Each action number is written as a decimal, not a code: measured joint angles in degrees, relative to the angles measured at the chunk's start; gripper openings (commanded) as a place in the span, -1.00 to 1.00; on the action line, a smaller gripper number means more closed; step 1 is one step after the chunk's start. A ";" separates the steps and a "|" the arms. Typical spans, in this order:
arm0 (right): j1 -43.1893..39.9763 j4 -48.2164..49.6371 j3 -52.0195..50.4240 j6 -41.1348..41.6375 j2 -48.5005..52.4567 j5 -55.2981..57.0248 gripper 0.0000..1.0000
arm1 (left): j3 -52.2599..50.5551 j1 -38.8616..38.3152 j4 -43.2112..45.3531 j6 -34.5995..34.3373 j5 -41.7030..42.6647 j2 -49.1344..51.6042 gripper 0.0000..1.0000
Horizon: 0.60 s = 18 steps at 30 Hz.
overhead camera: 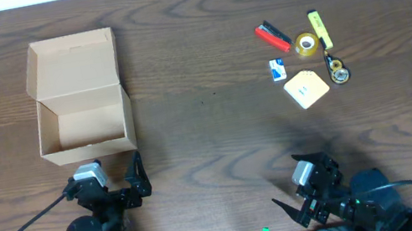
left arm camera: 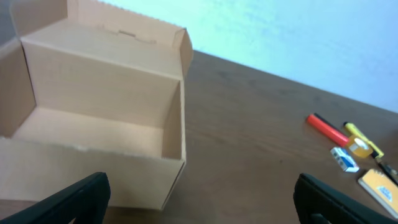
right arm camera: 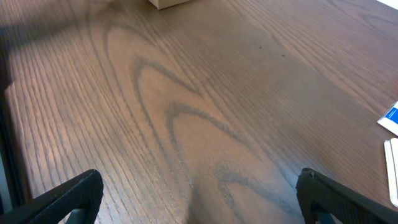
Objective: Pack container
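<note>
A tan cardboard box (overhead camera: pixel 84 124) was seen from overhead on the far left part of a wooden table (overhead camera: pixel 217 130). Its lid (overhead camera: pixel 73 62) was folded back and away from the arms, so the inside was exposed. The left gripper (overhead camera: pixel 107 182) was placed just in front of the box's near wall, apart from it, with its jaws spread wide and nothing between them. In the left wrist view, the box (left arm camera: pixel 99 93) filled the upper left, and the gripper (left arm camera: pixel 199 193) was shown released.

The right gripper (overhead camera: pixel 296 183) was set low at the near right of the table, well apart from the box. Its jaws were also spread wide and nothing was held. Only bare wood lay under it in the right wrist view (right arm camera: pixel 199 186).

A cluster of small items lay at the far right: a red marker (overhead camera: pixel 271 35), a yellow highlighter (overhead camera: pixel 318 28), a tape roll (overhead camera: pixel 306 44), a blue and white packet (overhead camera: pixel 278 70), and a square tan pad (overhead camera: pixel 306 88).
</note>
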 measured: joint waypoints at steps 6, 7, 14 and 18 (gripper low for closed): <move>0.00 -0.02 0.00 0.00 -0.02 0.02 0.99 | 8.94 0.00 0.28 3.41 -0.04 9.25 0.91; 0.00 -0.04 -0.02 0.00 -0.02 0.00 0.99 | 10.38 0.00 0.33 4.35 -0.07 11.30 0.91; 0.00 0.00 -0.13 0.00 -0.11 0.02 0.99 | 25.22 0.00 -1.33 12.26 -1.64 35.30 0.91; 0.00 0.00 -0.17 0.00 -0.13 0.02 0.99 | 35.56 0.00 -4.11 16.50 -3.26 48.89 0.91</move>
